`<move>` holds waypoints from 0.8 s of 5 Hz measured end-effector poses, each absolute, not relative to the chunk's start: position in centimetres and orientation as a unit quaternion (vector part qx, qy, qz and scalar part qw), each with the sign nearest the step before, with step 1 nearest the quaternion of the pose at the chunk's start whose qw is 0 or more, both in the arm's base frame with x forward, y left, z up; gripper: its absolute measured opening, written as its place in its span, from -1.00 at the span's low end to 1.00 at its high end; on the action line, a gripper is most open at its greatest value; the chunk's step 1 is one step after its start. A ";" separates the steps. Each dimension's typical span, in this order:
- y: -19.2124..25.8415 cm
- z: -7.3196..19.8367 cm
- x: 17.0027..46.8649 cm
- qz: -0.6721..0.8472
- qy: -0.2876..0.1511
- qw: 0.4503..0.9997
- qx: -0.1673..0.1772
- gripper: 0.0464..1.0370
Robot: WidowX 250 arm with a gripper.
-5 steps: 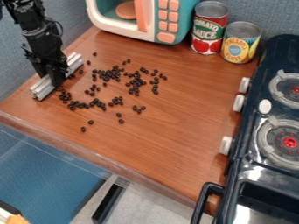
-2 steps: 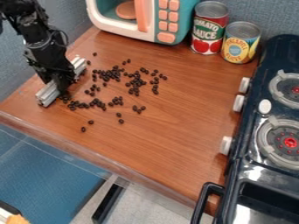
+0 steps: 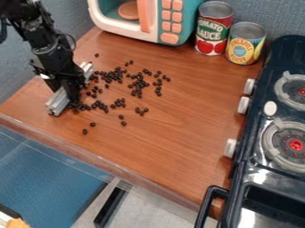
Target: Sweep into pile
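Arm in from upper left, slanting down, my pincer clamped on the middle of the straight, grooved, silvery bar, which sits angled on the smooth wood-grain worktop, near its left edge. Small dark oval beans lie scattered to the bar's right, clumped in places, a few strays toward the front edge. Versus the earlier frames, bar and I have shifted inward from the left edge, now up against the nearest beans.

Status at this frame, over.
Pincer at the metal bar, left side of counter. Black beans loosely scattered, not yet piled. Cans stand clear of beans.
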State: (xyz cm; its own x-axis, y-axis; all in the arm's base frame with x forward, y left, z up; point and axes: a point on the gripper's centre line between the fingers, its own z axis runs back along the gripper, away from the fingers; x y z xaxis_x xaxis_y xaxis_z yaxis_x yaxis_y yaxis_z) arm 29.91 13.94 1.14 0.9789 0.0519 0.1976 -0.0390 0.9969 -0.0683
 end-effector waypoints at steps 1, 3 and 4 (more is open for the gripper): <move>12.6 1.0 29.3 0.017 -0.096 0.995 -0.038 -0.34; 9.8 1.0 28.5 0.004 -0.105 0.994 -0.044 -0.34; 8.3 1.0 28.1 0.003 -0.106 0.993 -0.049 -0.34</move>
